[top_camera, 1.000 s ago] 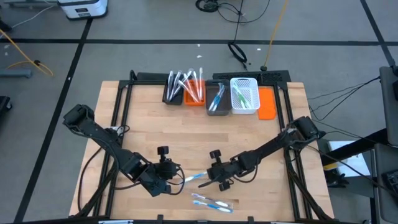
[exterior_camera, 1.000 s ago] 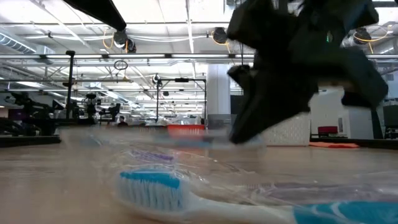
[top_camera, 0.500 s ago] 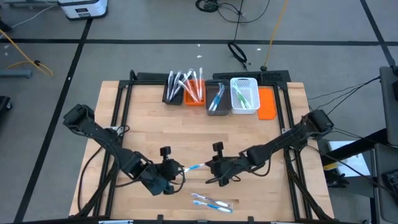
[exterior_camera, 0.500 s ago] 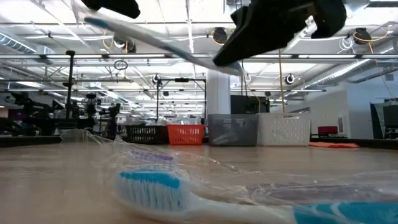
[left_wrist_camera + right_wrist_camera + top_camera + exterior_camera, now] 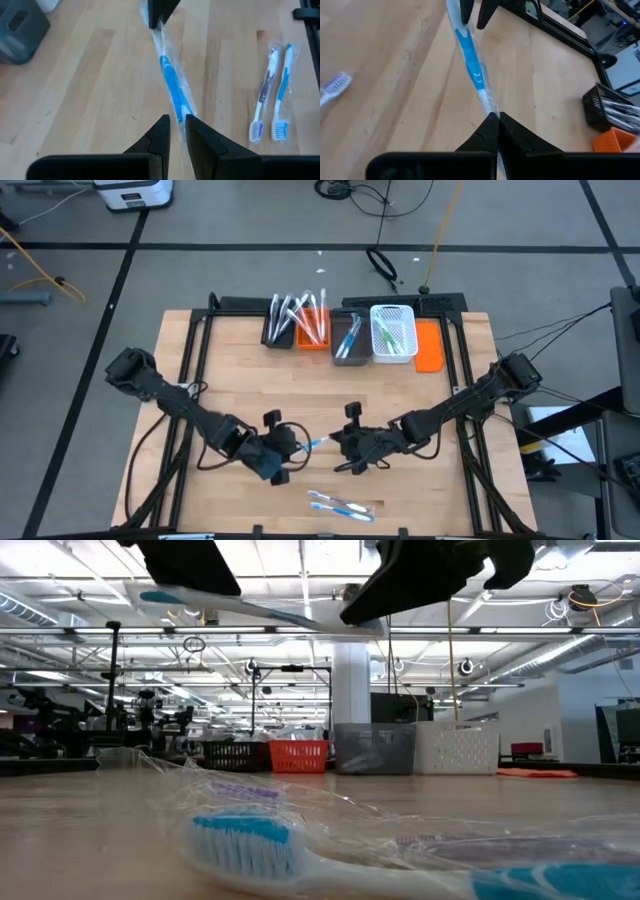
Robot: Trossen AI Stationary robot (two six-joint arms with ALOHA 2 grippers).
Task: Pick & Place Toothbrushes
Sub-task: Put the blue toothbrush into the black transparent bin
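Note:
A blue-and-white toothbrush in a clear wrapper hangs in the air between my two grippers, above the table's near middle. My left gripper is part open at its left end and my right gripper is shut on its right end. The low view shows the brush almost level, high above the table. Two more wrapped toothbrushes lie flat on the table near its front edge; they also show in the left wrist view. My left gripper has its two fingers part open at the wrapped brush's free end, slanting down from the table's left, roughly in line with the brush. The brush is lifted clear of the table. My right gripper pinches the clear wrapper's other end between its shut fingertips, coming from the table's right, slanting down. The wrapper runs straight from it to the other gripper.
A row of bins stands at the far edge: a black bin and an orange bin with brushes, a grey bin, a white bin and an orange tray. Bare wood lies between them and the grippers.
My right gripper has risen from the table with its end of the brush, and the brush has been lifted clear and come nearly level. My left gripper has shifted a little toward the table's right and rolled, still part open at its end.

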